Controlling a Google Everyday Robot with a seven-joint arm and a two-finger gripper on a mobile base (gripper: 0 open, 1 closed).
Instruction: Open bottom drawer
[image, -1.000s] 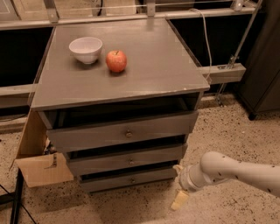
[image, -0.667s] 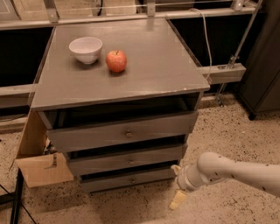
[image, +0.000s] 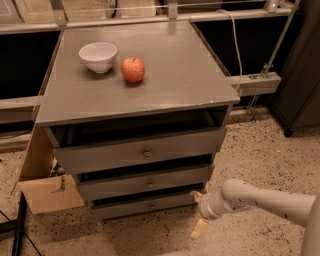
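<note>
The speckled terrazzo floor (image: 260, 150) took up the lower part of the view. A pale rail (image: 125, 20) ran along the back, and a dark cupboard (image: 305, 75) stood at the right edge. The grey cabinet (image: 170, 85) stood in the middle, its flat top scuffed pale along the front edge. From the right came the robot's cream arm (image: 265, 197), low over the floor; compared with a second before it had eased a little to the left, toward the cabinet, while everything else lay as it had.

The cabinet's three grey fronts stepped down in size. The top drawer (image: 140, 152) was the widest, then came the middle drawer (image: 145, 184). The bottom drawer (image: 130, 207) was lowest, just above the floor, with a dark gap over it. A torn cardboard box (image: 47, 192) leaned against the cabinet's left side.

On the top, toward the back left, a white bowl (image: 98, 56) sat just beside a red apple (image: 133, 69), the two apart.

The gripper (image: 198, 212) hung released, holding nothing, at the right end of the bottom drawer. Its upper finger was just beside the corner of that front and its lower one was down by the floor. The drawer's small round knob (image: 151, 205) lay well left of the gripper, untouched.
</note>
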